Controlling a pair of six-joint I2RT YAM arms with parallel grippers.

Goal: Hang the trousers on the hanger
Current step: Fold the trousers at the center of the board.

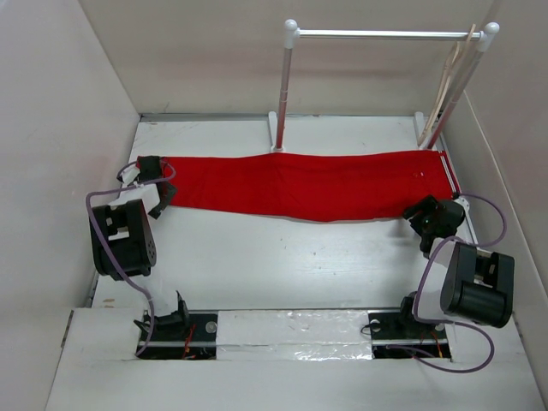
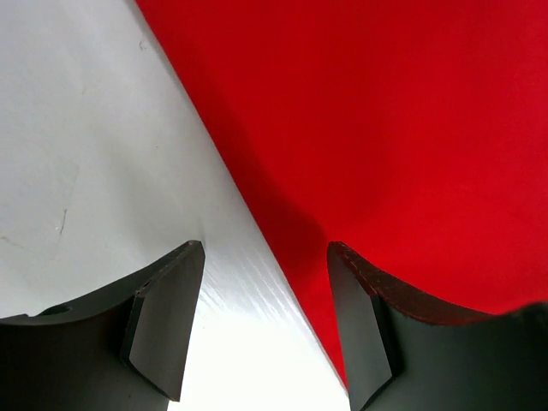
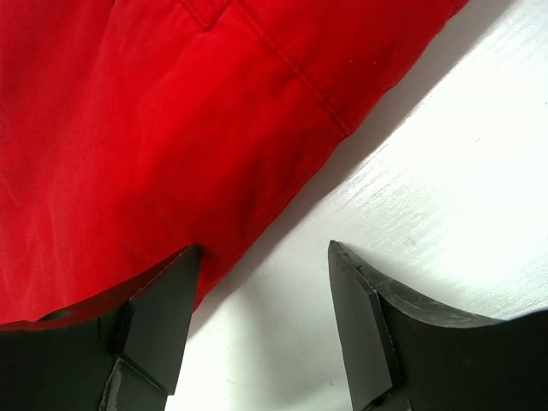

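Both left fingers (image 2: pixel 163 325), right fingers (image 3: pixel 154 334), wide apart, empty, astride trousers (image 1: pixel 300 184) edge, perhaps touching

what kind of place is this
Probably a robotics lab test cell: a white table boxed in by white walls, two black robot arms bolted at its near edge, a white rail stand behind red cloth trousers.

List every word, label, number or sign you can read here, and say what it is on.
None: no text can be read in any view.
The trousers, the hanger, the rail, the table, the left gripper and the right gripper show no writing.
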